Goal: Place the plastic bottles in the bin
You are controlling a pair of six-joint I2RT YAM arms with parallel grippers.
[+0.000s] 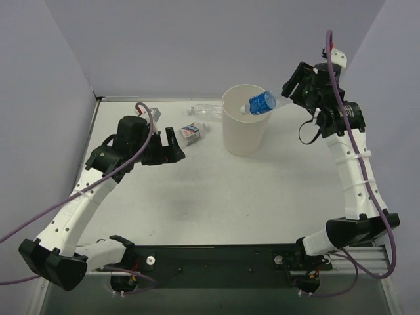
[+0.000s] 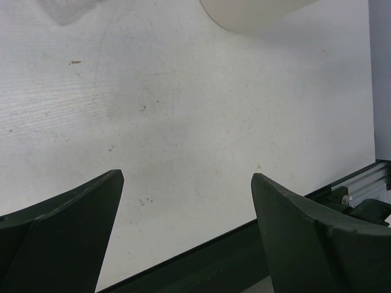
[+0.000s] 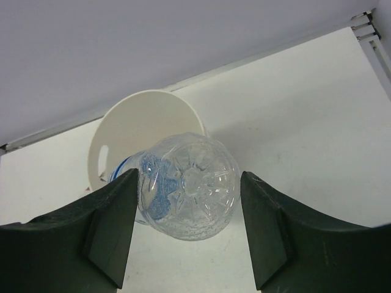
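The off-white bin [image 1: 245,128] stands at the back middle of the table. A clear bottle with a blue label [image 1: 261,103] hangs tilted over the bin's right rim, neck toward the bin. In the right wrist view its base [image 3: 189,186] sits between my right gripper's [image 3: 188,183] spread fingers, touching both, and the bin [image 3: 134,128] lies behind it. My right gripper [image 1: 290,92] holds this bottle. A bottle with a white-red-blue label [image 1: 192,132] and an unlabelled bottle [image 1: 207,110] lie left of the bin. My left gripper [image 1: 172,146] is open and empty, just left of the labelled bottle.
Grey walls close the table at the back and left. The left wrist view shows bare white table, the bin's base [image 2: 256,12] at the top, and the table's dark front rail [image 2: 201,256] at the bottom.
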